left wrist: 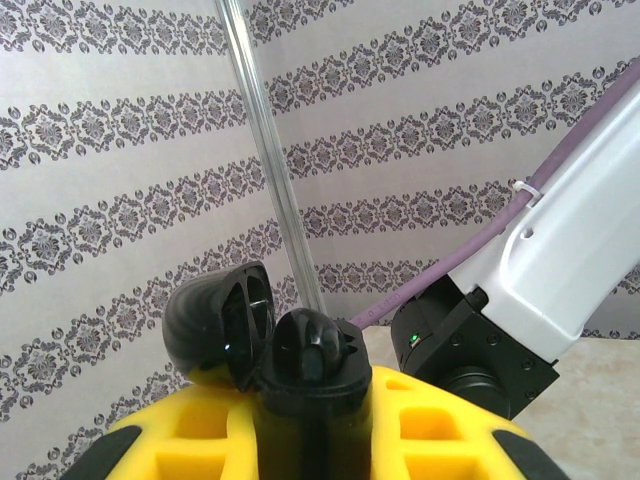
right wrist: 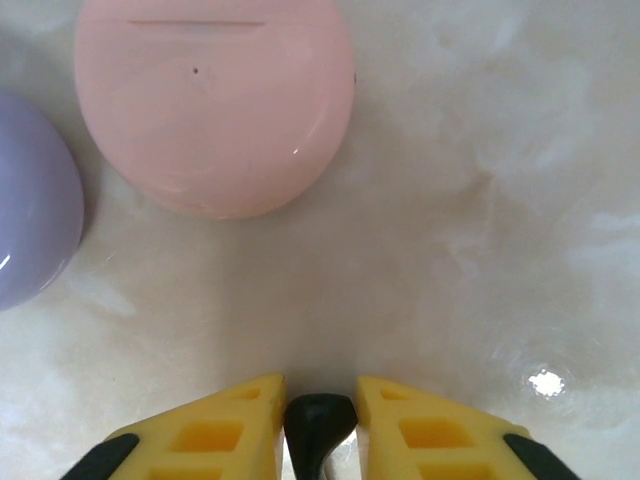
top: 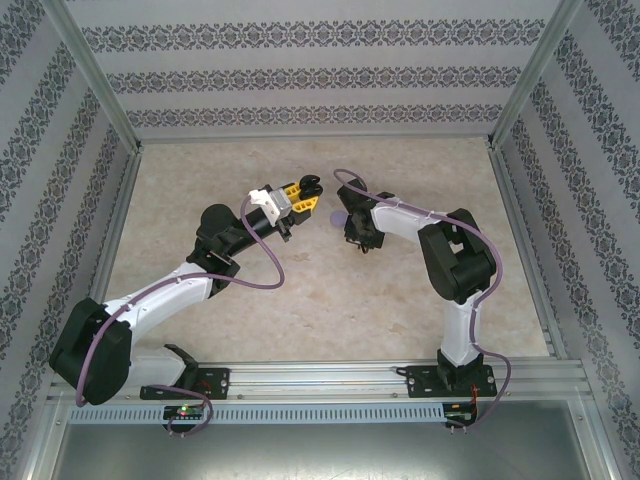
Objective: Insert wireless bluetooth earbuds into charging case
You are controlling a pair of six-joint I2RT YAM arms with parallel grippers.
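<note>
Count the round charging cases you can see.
3. A black case, lid open, is held up in the left tool. A pink case and a lilac case lie side by side on the table. Others may be hidden.

Table: flat top of pale beige, marble-patterned, faintly glossy material (right wrist: 480, 200), with a ribbed aluminium rail (top: 320, 378) running along its near edge. Lying directly on it, in the middle area: one pale pink round glossy plastic charging case (right wrist: 215, 100), lid shut, with a thin seam line and a small dot on its upper face. Just beside it lies one lilac round glossy plastic charging case (right wrist: 30, 200); whether the two touch cannot be told.
</note>
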